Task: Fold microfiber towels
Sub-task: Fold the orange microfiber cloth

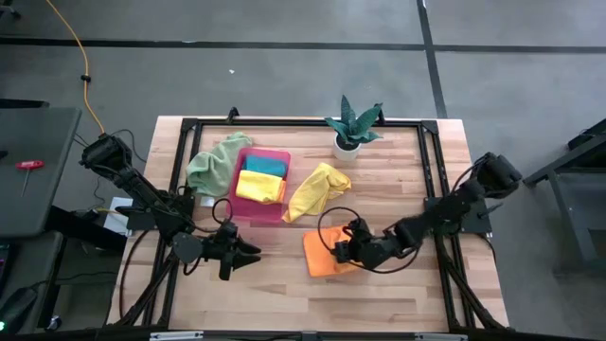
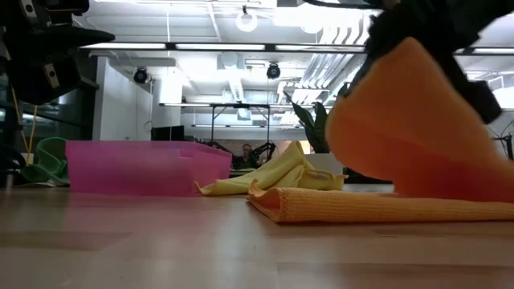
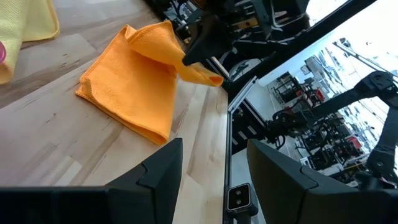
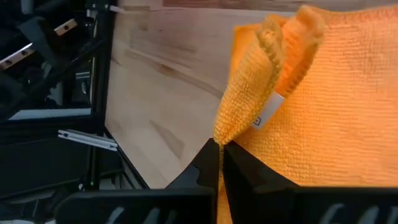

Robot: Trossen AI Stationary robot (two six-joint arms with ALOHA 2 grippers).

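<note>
While your right gripper (image 1: 339, 249) pinches a corner of the orange towel (image 1: 323, 254) and lifts it, its jaws pressed together on the cloth, the rest lies flat near the table's (image 1: 379, 294) near edge. Bare wood runs left of it toward your left gripper (image 1: 254, 252), which hovers empty, fingers spread. Behind, the pink tray (image 1: 273, 207) holds what look like a yellow and a teal towel, with another yellow towel (image 1: 317, 189) beside it.
</note>
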